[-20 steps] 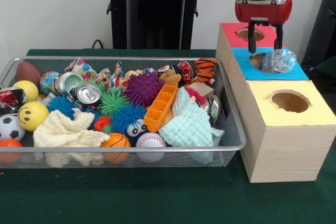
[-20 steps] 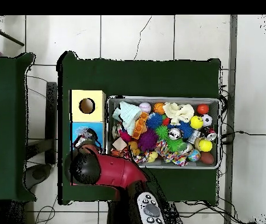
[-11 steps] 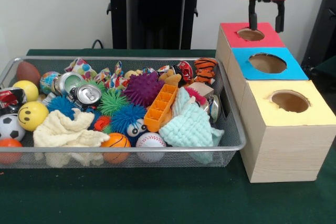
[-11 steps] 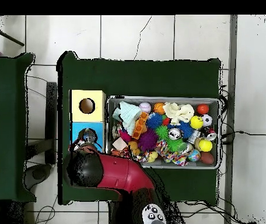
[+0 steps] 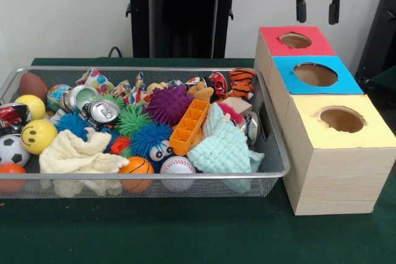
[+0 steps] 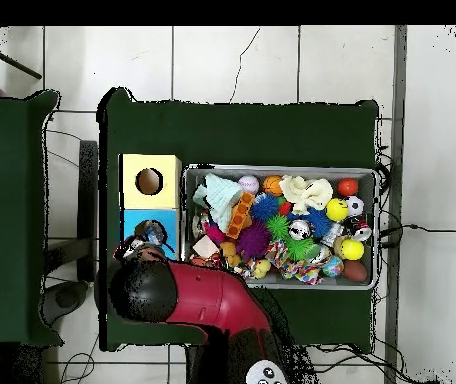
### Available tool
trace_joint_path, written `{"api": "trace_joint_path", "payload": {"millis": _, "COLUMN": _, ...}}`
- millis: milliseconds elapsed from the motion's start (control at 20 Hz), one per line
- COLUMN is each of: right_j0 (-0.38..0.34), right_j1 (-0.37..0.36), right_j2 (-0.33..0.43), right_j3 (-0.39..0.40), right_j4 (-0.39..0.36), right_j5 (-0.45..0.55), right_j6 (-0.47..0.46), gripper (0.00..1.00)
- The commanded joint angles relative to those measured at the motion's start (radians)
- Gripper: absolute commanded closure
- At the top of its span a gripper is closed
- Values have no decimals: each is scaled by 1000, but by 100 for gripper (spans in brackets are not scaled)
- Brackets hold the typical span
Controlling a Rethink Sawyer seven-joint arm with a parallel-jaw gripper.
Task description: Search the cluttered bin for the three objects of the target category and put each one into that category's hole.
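Gripper [image 5: 317, 9] risen clear of the boxes; clear crumpled item gone from the blue hole [image 5: 315, 74]
Jaws apart, empty, above the red box [image 5: 294, 40]; remaining targets unidentified in the bin [image 5: 279, 153], toward the table's opposite end

Front view: wire bin [image 5: 279, 153] sits at 9 o'clock of the three-hole box row [image 5: 334, 171], touching it. Gripper [image 5: 317, 12] hangs above the rearmost hole [image 5: 295, 40], at 12 o'clock. Inside the bin, baseball [image 5: 177, 166] lies at the front rim, ice-cube tray [image 5: 189, 126] just behind it.
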Motion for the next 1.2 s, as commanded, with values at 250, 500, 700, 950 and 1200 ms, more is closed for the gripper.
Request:
{"api": "trace_joint_path", "payload": {"millis": 250, "right_j0": 32, "right_j1": 48, "right_j2": -74, "right_j3": -112, "right_j4": -61, "right_j5": 89, "right_j6": 120, "gripper": 100}}
{"api": "trace_joint_path", "payload": {"millis": 500, "right_j0": 91, "right_j1": 58, "right_j2": -158, "right_j3": -173, "right_j4": -122, "right_j5": 140, "right_j6": 128, "gripper": 100}}
{"api": "trace_joint_path", "payload": {"millis": 700, "right_j0": 125, "right_j1": 58, "right_j2": -198, "right_j3": -200, "right_j4": -141, "right_j5": 171, "right_j6": 137, "gripper": 100}}
{"api": "trace_joint_path", "payload": {"millis": 950, "right_j0": 164, "right_j1": 69, "right_j2": -251, "right_j3": -231, "right_j4": -173, "right_j5": 207, "right_j6": 149, "gripper": 100}}
{"api": "trace_joint_path", "payload": {"millis": 1200, "right_j0": 163, "right_j1": 36, "right_j2": -265, "right_j3": -161, "right_j4": -192, "right_j5": 151, "right_j6": 112, "gripper": 100}}
